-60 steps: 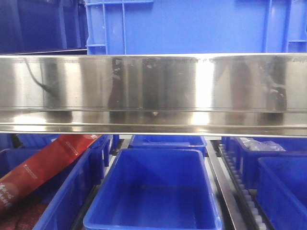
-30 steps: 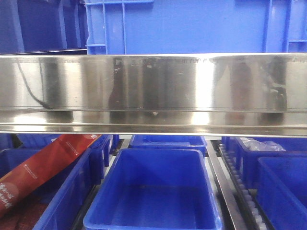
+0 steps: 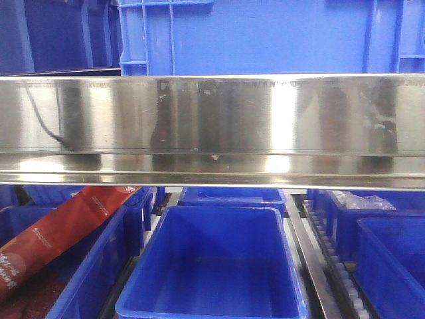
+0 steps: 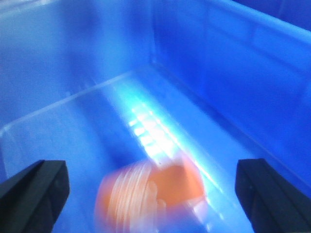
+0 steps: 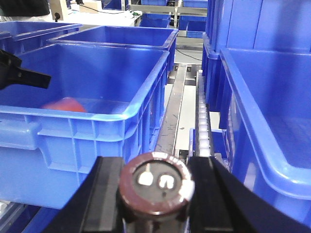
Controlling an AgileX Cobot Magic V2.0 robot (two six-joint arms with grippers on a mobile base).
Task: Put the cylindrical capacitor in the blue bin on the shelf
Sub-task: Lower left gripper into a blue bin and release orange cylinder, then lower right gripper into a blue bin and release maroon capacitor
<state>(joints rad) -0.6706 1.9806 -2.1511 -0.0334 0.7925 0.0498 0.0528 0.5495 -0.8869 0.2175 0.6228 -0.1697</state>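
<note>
Count of orange cylinders: one. The capacitor point(image 4: 150, 194) is lying low inside the blue bin point(image 4: 218, 73), close to its floor. It is showing as a blur, so I cannot tell whether it is resting there.

Count of arms in view: two. The left gripper point(image 4: 151, 174) is reaching into that bin, its two black fingers point(image 4: 34, 194) spread wide on either side of the capacitor and touching nothing. The right gripper point(image 5: 155, 187) is hanging outside the bin, near its front corner. Its two fingers point(image 5: 97, 194) are pinching one dark-rimmed cylinder point(image 5: 156, 182), seen end-on, with two bright marks on its cap.

In the right wrist view the capacitor is showing as an orange-red patch behind the bin's front wall. One roller track point(image 5: 201, 126) is running beside the bin.

In the front view, one wide steel rail of the shelf point(image 3: 212, 126) is crossing the whole width and hiding both arms. Two blue crates point(image 3: 265, 36) are standing above it. Three bins are forming the front row below, with more behind. One red packet point(image 3: 60, 229) is leaning in the left bin, and one plastic bag point(image 3: 355, 199) is lying in a right-hand bin.
</note>
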